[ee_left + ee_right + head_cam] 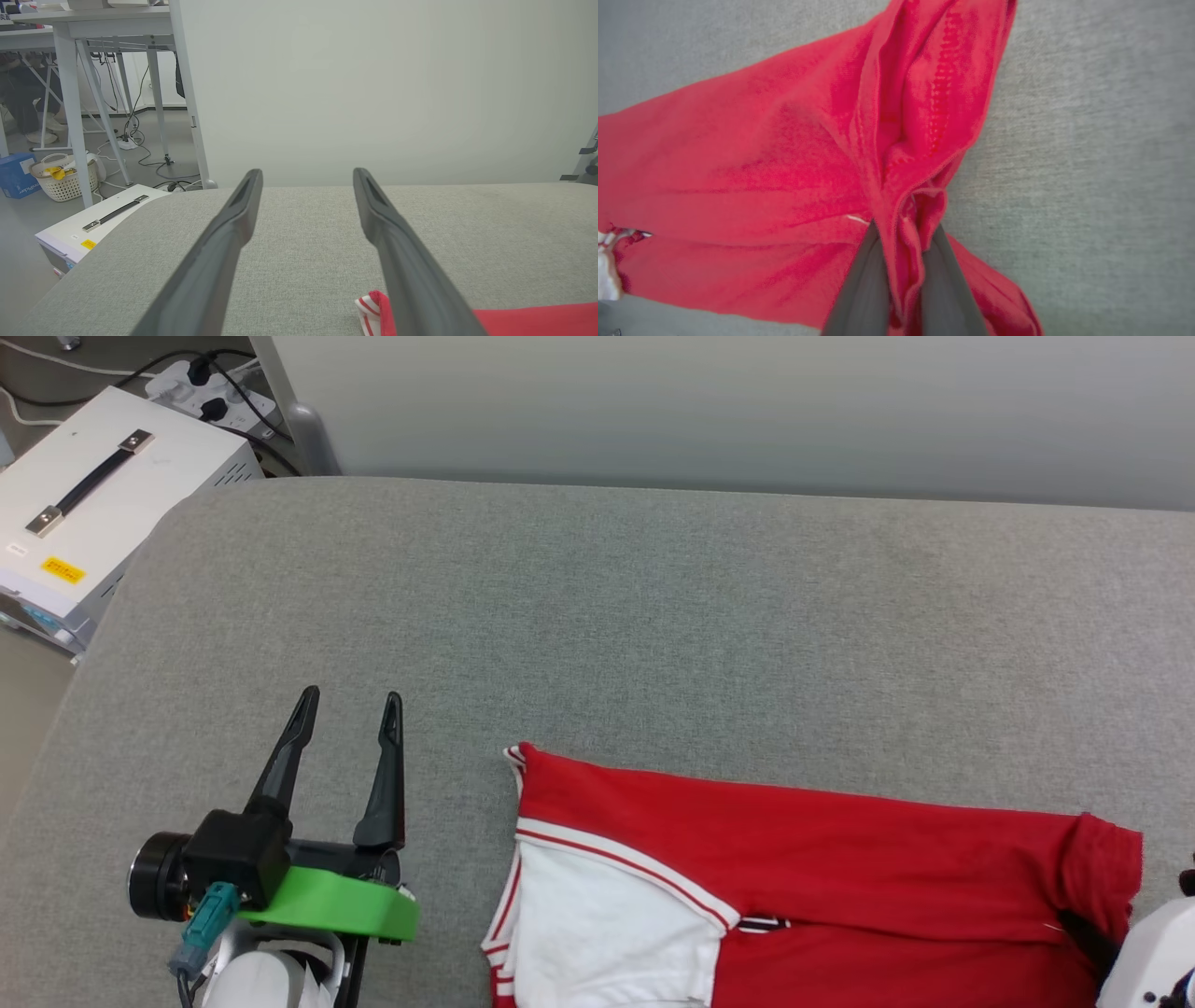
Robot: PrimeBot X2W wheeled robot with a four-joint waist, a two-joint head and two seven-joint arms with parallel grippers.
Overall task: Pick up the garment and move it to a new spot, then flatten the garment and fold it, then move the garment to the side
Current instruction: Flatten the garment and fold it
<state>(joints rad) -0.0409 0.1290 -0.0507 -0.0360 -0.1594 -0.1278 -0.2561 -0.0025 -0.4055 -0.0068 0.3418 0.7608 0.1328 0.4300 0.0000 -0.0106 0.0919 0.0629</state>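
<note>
The garment, a red shirt with a white sleeve and striped trim, lies folded along the near edge of the grey surface. My right gripper is shut on a bunched fold of the garment at its right end; in the head view one dark finger pokes into the red cloth there. My left gripper stands open above the bare surface, left of the shirt, holding nothing. In the left wrist view the left gripper points toward the wall, with a striped corner of the garment beside its right finger.
A white case with a black handle sits off the surface's left end, with a power strip and cables behind it. A pale wall runs along the far edge. Table legs and a basket stand on the floor to the left.
</note>
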